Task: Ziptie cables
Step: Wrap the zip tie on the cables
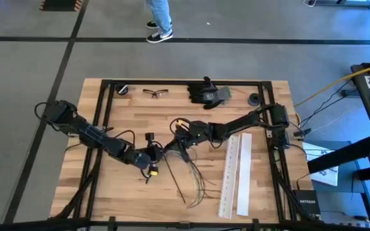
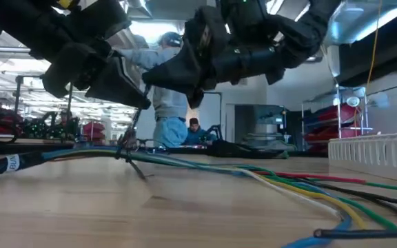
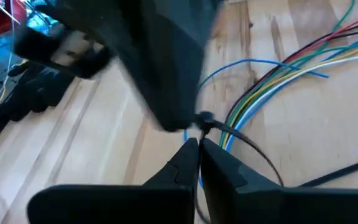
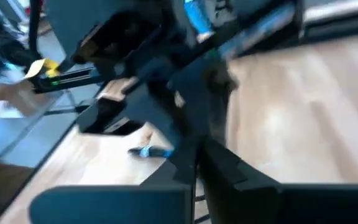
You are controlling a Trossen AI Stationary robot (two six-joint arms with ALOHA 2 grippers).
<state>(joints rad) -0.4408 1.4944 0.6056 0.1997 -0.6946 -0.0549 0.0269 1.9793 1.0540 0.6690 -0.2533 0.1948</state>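
Two hands meet near the middle of the wooden desk [image 1: 133, 109], over one end of the cables [image 1: 194, 183].

Left hand [image 1: 153, 156]: fingers pressed together, tips touching in the left wrist view [image 3: 197, 146]. A thin dark strand sits right at the tips, but whether it is actually pinched cannot be told. Just ahead of the tips, the cables are gathered at a small dark knot-like point.

Right hand [image 1: 175, 142]: just beside the left hand, on its far side. Its fingers [image 4: 194, 158] also look closed in its own wrist view; what, if anything, lies between them cannot be told, since the left arm fills most of that view.

Cables: the bundle starts between the two hands and fans out away from them toward the near edge of the desk. The low view shows green, yellow, white, blue, red and dark strands lying flat on the wood [image 2: 302, 189], rising slightly at the gathered point below the hands.

On the near side of the right hand's arm: two white perforated strips [image 1: 235, 173] side by side. Behind both hands, along the far edge: black gloves [image 1: 205, 93] and safety glasses [image 1: 154, 93]. A person's legs [image 1: 160, 19] stand on the floor past the desk.
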